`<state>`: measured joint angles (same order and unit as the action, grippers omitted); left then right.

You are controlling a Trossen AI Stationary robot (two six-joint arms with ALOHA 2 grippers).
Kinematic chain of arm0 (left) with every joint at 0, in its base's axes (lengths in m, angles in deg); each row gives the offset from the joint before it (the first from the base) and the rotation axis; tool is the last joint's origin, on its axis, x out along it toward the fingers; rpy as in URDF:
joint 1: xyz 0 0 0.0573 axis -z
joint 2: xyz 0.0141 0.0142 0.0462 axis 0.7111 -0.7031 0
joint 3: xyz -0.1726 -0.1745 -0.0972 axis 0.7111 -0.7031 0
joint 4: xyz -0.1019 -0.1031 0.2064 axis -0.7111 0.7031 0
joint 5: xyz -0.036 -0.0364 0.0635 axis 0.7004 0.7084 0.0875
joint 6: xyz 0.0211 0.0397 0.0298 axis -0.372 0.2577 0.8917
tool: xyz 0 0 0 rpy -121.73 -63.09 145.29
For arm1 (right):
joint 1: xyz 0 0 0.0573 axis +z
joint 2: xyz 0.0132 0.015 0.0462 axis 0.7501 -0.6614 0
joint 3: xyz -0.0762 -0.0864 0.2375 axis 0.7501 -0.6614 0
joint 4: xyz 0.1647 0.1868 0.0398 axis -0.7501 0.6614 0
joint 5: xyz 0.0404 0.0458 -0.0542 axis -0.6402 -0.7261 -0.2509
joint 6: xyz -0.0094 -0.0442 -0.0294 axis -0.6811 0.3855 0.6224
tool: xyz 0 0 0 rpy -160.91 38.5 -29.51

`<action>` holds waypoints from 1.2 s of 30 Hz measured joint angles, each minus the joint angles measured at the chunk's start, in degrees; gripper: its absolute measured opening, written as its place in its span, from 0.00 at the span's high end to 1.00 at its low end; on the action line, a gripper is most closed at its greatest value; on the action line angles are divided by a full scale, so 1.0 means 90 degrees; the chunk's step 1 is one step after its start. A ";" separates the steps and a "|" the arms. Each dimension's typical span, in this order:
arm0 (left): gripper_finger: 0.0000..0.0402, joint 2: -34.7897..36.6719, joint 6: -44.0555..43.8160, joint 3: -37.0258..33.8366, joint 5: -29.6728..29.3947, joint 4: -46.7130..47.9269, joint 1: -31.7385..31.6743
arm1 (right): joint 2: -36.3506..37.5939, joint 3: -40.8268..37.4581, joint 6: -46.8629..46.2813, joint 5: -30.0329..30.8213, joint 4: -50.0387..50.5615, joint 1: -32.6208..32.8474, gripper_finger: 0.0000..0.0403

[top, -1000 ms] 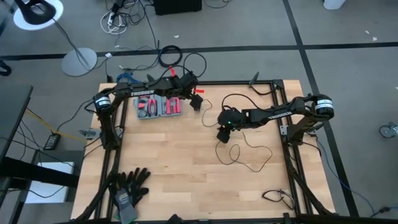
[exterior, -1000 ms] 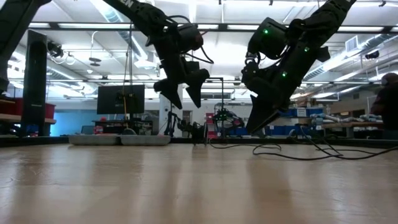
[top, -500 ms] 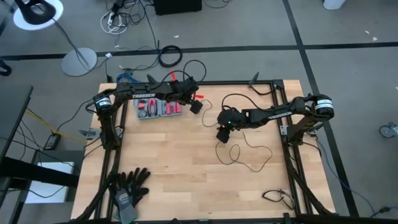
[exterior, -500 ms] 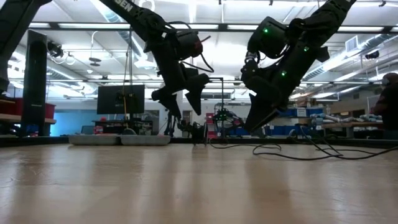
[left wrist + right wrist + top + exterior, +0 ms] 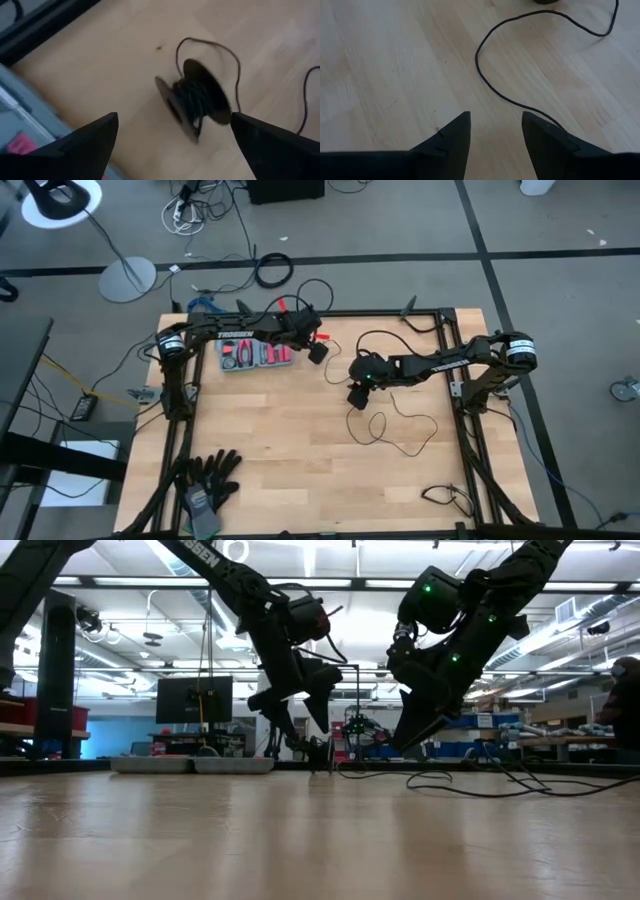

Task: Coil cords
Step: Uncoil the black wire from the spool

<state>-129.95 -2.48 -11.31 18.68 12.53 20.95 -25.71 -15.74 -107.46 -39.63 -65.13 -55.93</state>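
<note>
The thin black wire (image 5: 400, 418) lies in loose loops on the wooden table, right of centre. In the left wrist view its end is wound on a small black round disc spool (image 5: 197, 102), which stands on its rims on the table. My left gripper (image 5: 316, 352) hovers open above the spool, one finger to each side of it and clear of it. My right gripper (image 5: 355, 397) hangs open and empty above the table (image 5: 495, 117). A stretch of wire (image 5: 485, 80) lies on the wood below it and runs past one fingertip.
A grey tray of red-handled tools (image 5: 256, 352) sits at the far left, beside my left arm. Black gloves (image 5: 210, 477) lie at the near left corner. A pair of glasses lies near the right front edge. Bare wood lies across the middle.
My left gripper has come down toward the table and moved slightly toward the near edge, turning a little, and it stays open. My right gripper has kept still. The wire has not moved.
</note>
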 joint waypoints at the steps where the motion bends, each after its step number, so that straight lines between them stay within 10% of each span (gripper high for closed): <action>1: 0.03 -0.0040 -0.0013 0.0004 0.0017 -0.0073 0.0002 | 0.0000 0.0000 -0.0002 0.0000 -0.0005 0.0000 0.56; 20: 0.58 -0.0113 -0.0155 0.0007 0.0027 -0.0311 -0.0126 | 0.0000 0.0000 0.0000 0.0000 -0.0012 0.0000 0.56; 36: 0.72 -0.0359 -0.0154 0.0015 0.0156 -0.0428 -0.0125 | 0.0000 0.0000 0.0000 0.0000 -0.0017 0.0000 0.56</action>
<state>-133.18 -3.87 -11.18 20.08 8.68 19.83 -25.71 -15.74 -107.46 -39.63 -65.28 -55.93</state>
